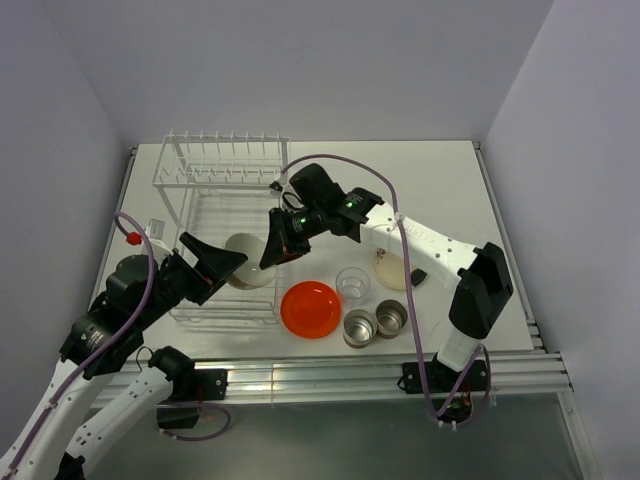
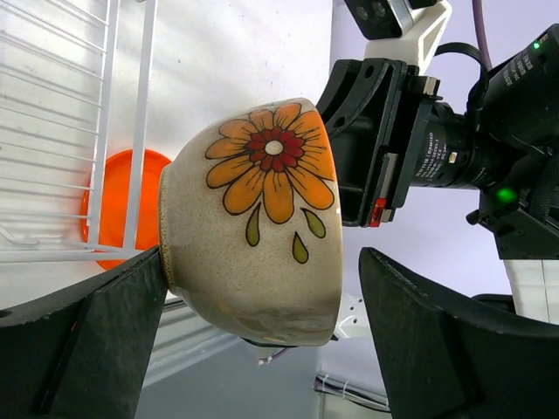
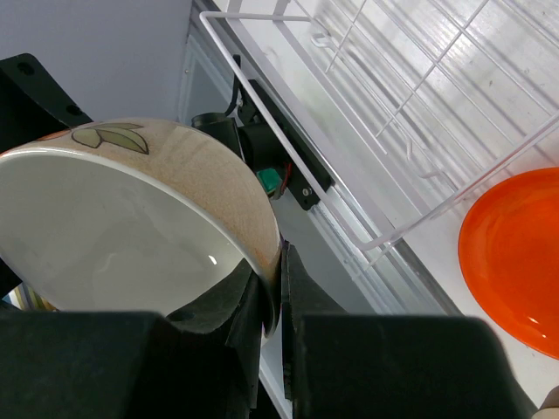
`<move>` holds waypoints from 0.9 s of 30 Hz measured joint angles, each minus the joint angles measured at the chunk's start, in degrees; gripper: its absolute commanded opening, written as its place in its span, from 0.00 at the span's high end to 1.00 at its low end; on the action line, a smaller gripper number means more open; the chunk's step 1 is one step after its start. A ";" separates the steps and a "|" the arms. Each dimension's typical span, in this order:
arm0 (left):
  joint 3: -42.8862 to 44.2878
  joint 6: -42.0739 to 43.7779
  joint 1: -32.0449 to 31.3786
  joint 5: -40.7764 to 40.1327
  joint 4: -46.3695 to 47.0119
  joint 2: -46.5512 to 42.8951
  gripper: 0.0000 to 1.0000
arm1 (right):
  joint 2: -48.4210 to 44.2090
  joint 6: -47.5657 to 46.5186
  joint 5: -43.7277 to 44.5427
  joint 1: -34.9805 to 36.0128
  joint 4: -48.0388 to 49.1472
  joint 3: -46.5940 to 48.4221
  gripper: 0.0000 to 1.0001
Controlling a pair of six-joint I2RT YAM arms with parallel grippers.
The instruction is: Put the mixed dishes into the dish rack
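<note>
The white-beige bowl (image 1: 250, 262) with an orange flower (image 2: 262, 218) is held on its side above the near right corner of the white wire dish rack (image 1: 215, 190). My right gripper (image 1: 275, 250) is shut on the bowl's rim (image 3: 278, 297), one finger inside and one outside. My left gripper (image 1: 232, 265) is open, with its fingers (image 2: 87, 340) straddling the bowl; the right finger stands apart from the bowl's rim. The orange-red plate (image 1: 310, 308), clear glass (image 1: 352, 283), two steel cups (image 1: 359, 327) (image 1: 391, 317) and cream plate (image 1: 392, 270) lie on the table right of the rack.
The rack's raised prong row (image 1: 228, 145) is at its far end, and its basket wires show in the wrist views (image 2: 122, 131) (image 3: 393, 113). The orange plate (image 3: 515, 253) sits just outside the rack's corner. A small dark object (image 1: 420, 276) lies by the cream plate.
</note>
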 measured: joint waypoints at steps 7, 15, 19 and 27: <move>-0.11 -0.26 0.00 -0.28 0.00 -0.04 0.24 | 0.00 0.02 -0.02 0.00 0.00 0.00 1.00; -0.42 -0.76 0.02 -1.31 -0.48 -0.07 1.00 | 0.00 0.07 -0.48 -0.04 -0.02 0.00 1.00; -0.28 -0.87 0.00 -1.79 -0.79 -0.04 1.00 | 0.04 0.04 -0.48 -0.04 -0.02 0.00 0.88; 0.66 -1.42 0.00 -4.39 -5.40 0.92 1.00 | 2.60 -0.94 -0.83 0.00 -0.17 2.29 0.57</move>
